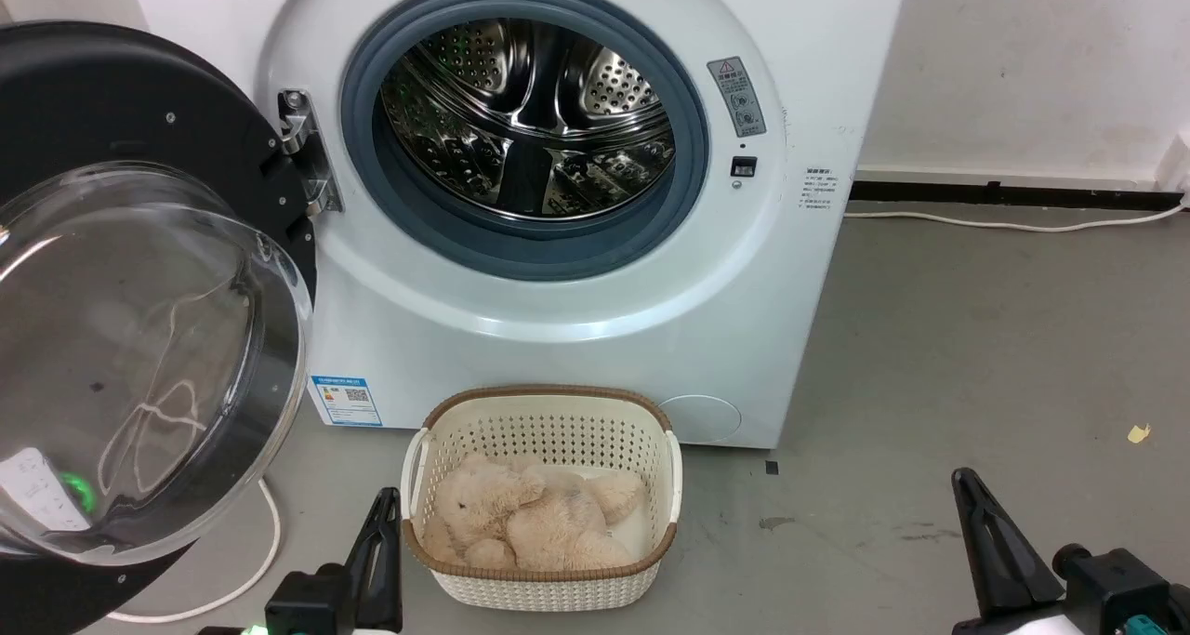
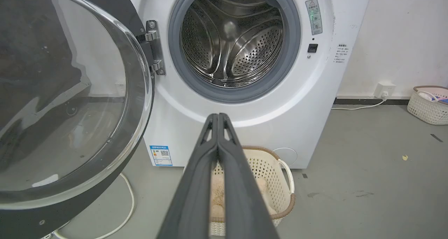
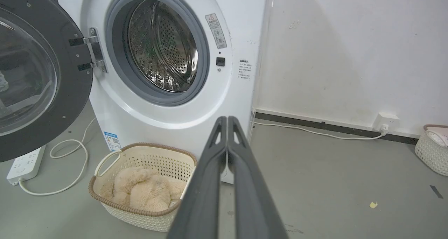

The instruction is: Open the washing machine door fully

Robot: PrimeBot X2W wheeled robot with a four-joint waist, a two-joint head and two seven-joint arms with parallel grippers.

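One door (image 1: 139,337) open — one basket (image 1: 548,396) (one teddy (image 1: 530,519)).

The washing machine door (image 1: 112,86) runs off the left and bottom edges of the head view. The top of the washing machine (image 1: 651,365) is cut off too. The writing on its blue label (image 1: 346,401) and grey sticker (image 1: 737,96) is too small to read. The fluffy toy (image 1: 530,523) in the basket (image 1: 544,593) lies bunched up, and what animal it is cannot be told. In the left wrist view the left tool (image 2: 218,117) covers the middle of that basket. The right edge cuts another basket (image 2: 425,111); what lies in it is too small to tell.
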